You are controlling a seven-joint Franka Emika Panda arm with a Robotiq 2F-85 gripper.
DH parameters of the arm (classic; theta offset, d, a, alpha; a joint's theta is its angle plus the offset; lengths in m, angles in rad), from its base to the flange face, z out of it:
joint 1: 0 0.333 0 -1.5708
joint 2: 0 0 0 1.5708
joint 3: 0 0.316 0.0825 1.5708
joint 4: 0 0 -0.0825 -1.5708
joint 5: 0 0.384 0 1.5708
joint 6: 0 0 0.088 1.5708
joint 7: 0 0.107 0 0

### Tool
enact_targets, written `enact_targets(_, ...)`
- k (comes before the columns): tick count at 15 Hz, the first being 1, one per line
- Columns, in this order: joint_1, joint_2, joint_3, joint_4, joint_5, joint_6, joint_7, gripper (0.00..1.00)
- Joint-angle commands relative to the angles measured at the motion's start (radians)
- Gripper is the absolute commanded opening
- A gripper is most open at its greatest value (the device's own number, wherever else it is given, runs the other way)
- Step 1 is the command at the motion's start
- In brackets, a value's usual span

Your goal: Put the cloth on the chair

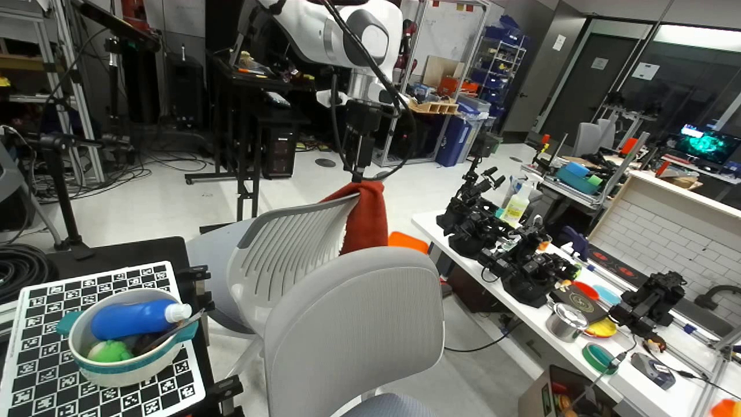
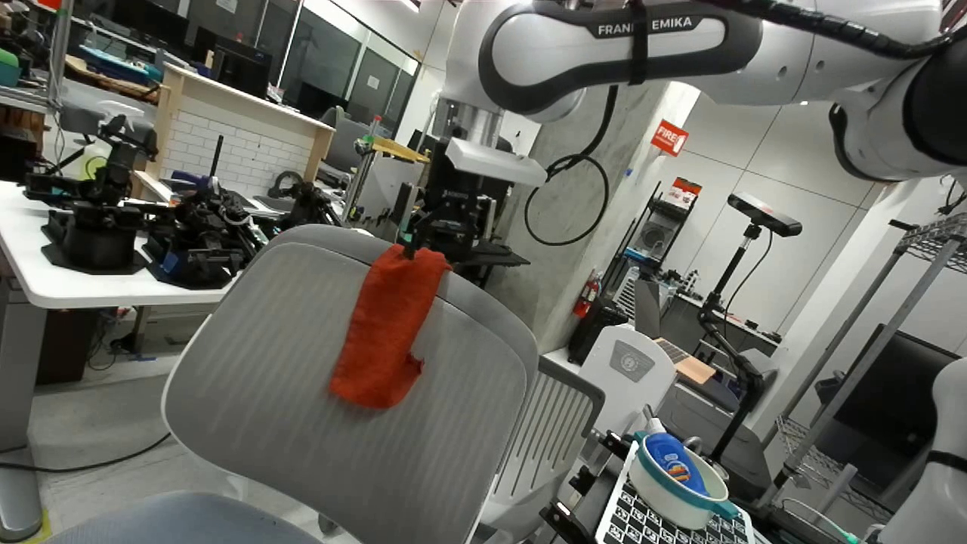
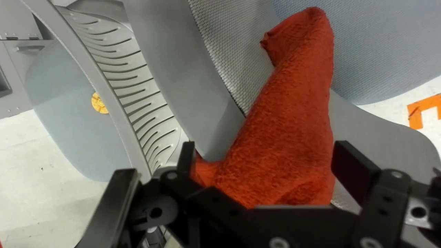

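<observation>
The red cloth (image 2: 389, 332) hangs over the top of a grey chair's backrest (image 2: 279, 355) in an exterior view, down one face. It also shows in an exterior view (image 1: 370, 217), its lower part hidden behind a near grey backrest. In the wrist view, the cloth (image 3: 286, 134) lies along the chair between the spread fingers. My gripper (image 3: 267, 160) is open, with a wide gap between its fingers. In both exterior views the gripper (image 1: 359, 172) (image 2: 446, 245) is at the top of the cloth, pointing down at the backrest's top edge.
A slatted chair (image 1: 289, 255) stands close beside the cloth. A board with a pot (image 1: 130, 370) of toys is at the left in an exterior view. A white table (image 1: 521, 324) bears black robot arms and dishes. A cable loop (image 2: 604, 193) hangs from the arm.
</observation>
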Motion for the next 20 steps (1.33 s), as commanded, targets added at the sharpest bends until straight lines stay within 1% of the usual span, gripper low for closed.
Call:
enact_targets(1, 0.000, 0.023, -0.024, 0.005, -0.005, 0.030, 0.026, 1.00)
enact_targets(4, -0.002, 0.036, -0.038, 0.008, -0.007, 0.037, 0.030, 1.00)
enact_targets(5, -0.003, 0.039, -0.042, 0.007, -0.008, 0.042, 0.030, 0.78)
enact_targets(6, -0.001, 0.038, -0.044, 0.003, -0.009, 0.046, 0.032, 0.74)
enact_targets(9, 0.002, 0.036, -0.047, -0.001, -0.013, 0.051, 0.032, 0.49)
enact_targets(13, 0.001, 0.026, -0.048, 0.004, -0.021, 0.048, 0.026, 0.24)
enact_targets(16, 0.002, 0.012, -0.047, 0.006, -0.024, 0.047, 0.024, 0.02)
enact_targets(17, 0.001, 0.009, -0.046, 0.009, -0.024, 0.044, 0.023, 0.01)
enact_targets(18, 0.001, 0.005, -0.046, 0.012, -0.024, 0.042, 0.022, 0.04)
enact_targets(19, 0.001, 0.001, -0.046, 0.015, -0.025, 0.040, 0.021, 0.04)
enact_targets(20, 0.003, -0.007, -0.046, 0.016, -0.026, 0.036, 0.021, 0.01)
